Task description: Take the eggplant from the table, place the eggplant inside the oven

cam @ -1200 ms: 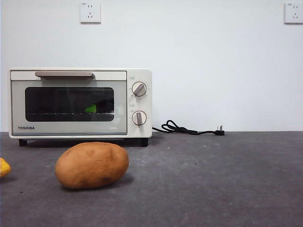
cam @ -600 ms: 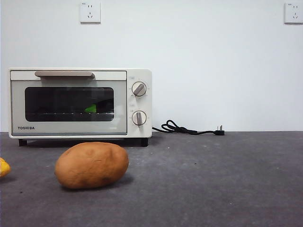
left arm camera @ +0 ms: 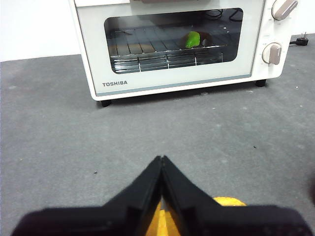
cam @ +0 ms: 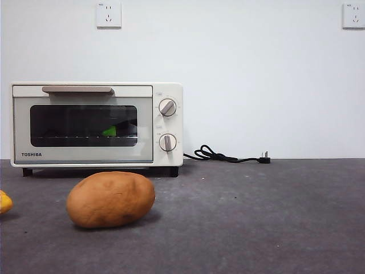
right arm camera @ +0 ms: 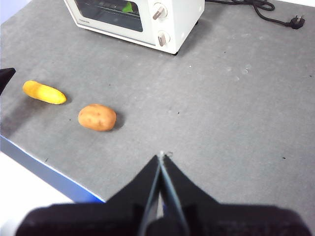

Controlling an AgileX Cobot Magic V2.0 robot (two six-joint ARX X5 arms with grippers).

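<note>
Front view: one boxy cream oven [cam: 97, 124] with two round knobs stands on the grey felt table [cam: 256, 217], door closed; behind its dark glass the eggplant [cam: 110, 131] shows only as a green cap on the wire rack. One lumpy brown potato [cam: 110, 199] sits in front.

Left wrist view: the left gripper [left arm camera: 162, 160], jaws pressed together and empty, hangs over a smooth yellow object [left arm camera: 227, 201].

Right wrist view: the right gripper [right arm camera: 161, 156], likewise closed and empty, hangs high; only here the yellow object appears whole, elongated.

The tabletop [cam: 274, 217] is matt grey, felt-like and faintly speckled; the oven [cam: 168, 91] has a smooth cream shell, a glossy dark glass door [left arm camera: 172, 37] and a shiny wire rack [left arm camera: 147, 51]; the potato [cam: 110, 199] looks dull, slightly rough.
</note>
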